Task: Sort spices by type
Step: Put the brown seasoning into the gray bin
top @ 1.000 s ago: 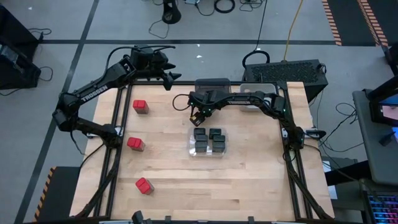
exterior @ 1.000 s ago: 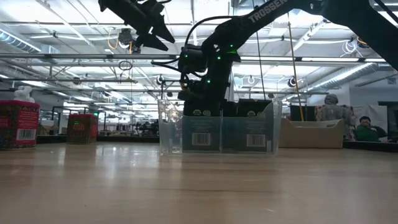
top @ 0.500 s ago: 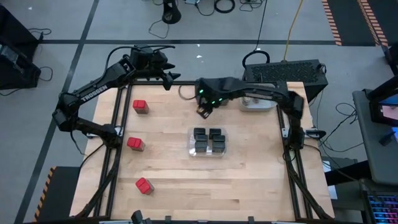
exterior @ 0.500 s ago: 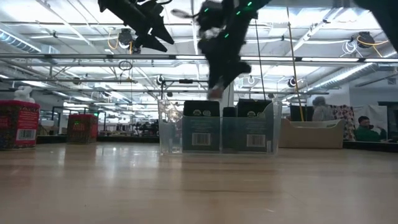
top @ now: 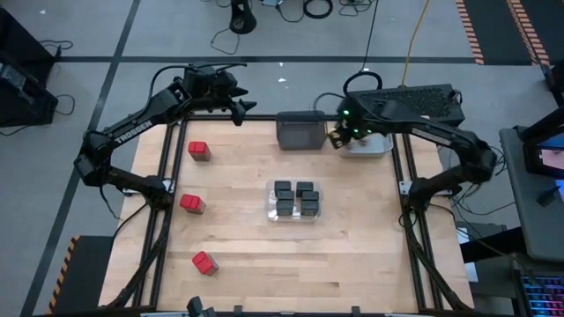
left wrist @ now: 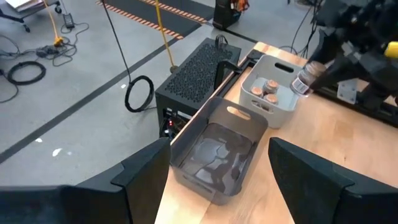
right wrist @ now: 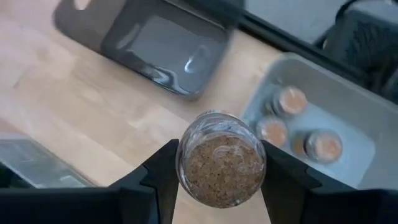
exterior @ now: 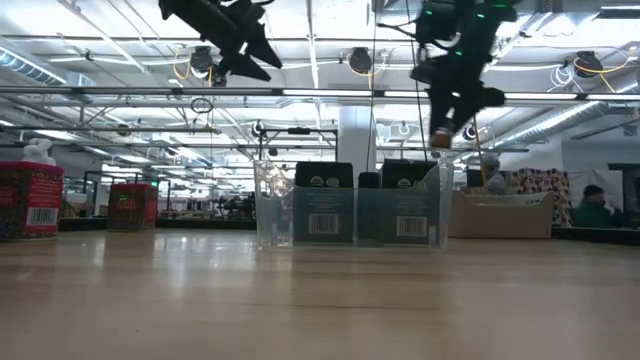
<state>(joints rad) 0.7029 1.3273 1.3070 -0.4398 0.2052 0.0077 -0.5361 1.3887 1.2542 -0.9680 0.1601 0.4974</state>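
The right hand pinches a small round glass jar of brown, grainy spice, its clear wall showing the fill, held above the counter at about one o'clock in the high view, just beside the light grey bin. That bin holds three more round jars with tan lids, standing upright close together. Next to it, at twelve o'clock, the dark grey bin shows only its glossy bare floor. Near the counter's middle, the clear bin carries four black boxy containers in two rows of two, labels and barcodes facing the low view. Three red-topped boxy containers stand loose along the nine o'clock side, one toward ten o'clock, one at nine, one toward eight, well apart from each other. The left hand hangs spread and holding nothing above the counter's eleven o'clock corner.
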